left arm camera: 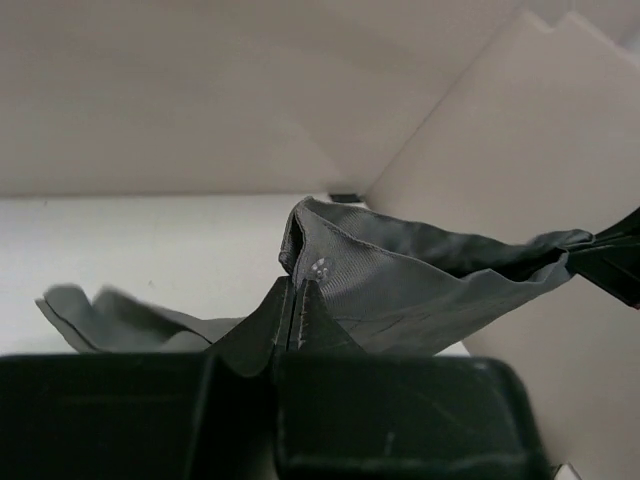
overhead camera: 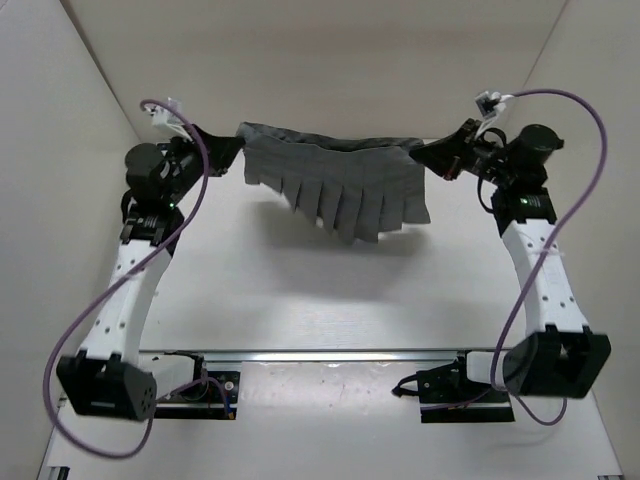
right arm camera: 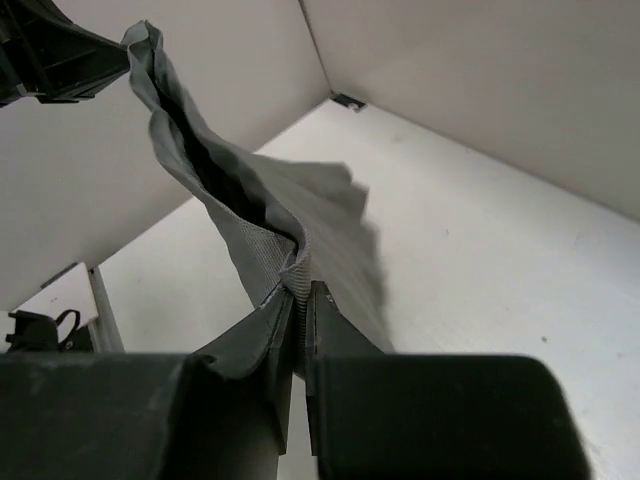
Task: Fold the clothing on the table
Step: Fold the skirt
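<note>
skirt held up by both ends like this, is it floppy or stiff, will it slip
Probably floppy: the dark grey pleated thin-fabric skirt sags in the middle between the left tool and right tool, with its pleats hanging loose. Likely light, since small pinches at its top edge carry it. A tug might slip it free, because the grips are narrow.

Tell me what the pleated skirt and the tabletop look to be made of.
Pleated skirt: thin woven fabric, probably a synthetic or blend, matte dark grey; it hangs limp in pressed pleats, and the right wrist view shows a fine weave.
Tabletop: smooth, hard white sheet, perhaps laminate or painted board, matte; no grain shows, and the skirt's shadow on it is soft.
</note>
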Action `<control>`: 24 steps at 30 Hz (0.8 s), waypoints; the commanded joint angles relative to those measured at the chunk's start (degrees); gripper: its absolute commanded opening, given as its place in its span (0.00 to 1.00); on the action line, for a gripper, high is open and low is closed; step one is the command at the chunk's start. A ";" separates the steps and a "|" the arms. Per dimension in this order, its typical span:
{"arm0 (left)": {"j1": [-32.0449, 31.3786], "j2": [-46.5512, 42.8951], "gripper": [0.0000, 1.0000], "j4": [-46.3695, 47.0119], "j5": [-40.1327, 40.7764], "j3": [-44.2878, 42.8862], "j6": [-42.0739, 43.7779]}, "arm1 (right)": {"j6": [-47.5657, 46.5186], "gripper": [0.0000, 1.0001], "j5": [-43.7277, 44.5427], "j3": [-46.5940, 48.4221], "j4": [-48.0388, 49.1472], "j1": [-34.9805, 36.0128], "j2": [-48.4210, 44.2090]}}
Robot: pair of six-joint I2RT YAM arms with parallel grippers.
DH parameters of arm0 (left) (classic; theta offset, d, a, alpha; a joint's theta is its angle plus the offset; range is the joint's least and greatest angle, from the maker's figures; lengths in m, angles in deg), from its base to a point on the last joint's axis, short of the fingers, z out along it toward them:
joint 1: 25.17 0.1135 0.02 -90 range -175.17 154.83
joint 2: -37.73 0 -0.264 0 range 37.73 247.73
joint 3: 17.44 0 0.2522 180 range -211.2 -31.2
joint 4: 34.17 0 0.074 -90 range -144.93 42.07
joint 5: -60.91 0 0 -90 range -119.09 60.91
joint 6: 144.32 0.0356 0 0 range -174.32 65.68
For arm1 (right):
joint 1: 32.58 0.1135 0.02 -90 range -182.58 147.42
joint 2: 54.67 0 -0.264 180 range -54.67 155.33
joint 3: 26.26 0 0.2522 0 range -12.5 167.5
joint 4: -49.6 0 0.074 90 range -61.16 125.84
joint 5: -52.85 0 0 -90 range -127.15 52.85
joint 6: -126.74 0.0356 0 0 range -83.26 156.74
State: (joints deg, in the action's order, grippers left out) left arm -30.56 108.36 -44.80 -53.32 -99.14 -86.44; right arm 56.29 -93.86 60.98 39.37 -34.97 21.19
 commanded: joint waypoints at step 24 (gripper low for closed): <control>1.43 6.78 0.00 3.02 -0.38 -5.33 2.76 | 3.04 0.00 -14.57 20.35 6.60 3.54 20.11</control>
State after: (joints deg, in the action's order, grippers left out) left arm -30.28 112.86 -44.73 -52.03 -98.51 -84.69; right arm 60.72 -106.03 71.18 43.57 -31.34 38.67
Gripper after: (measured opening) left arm 0.025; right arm 0.032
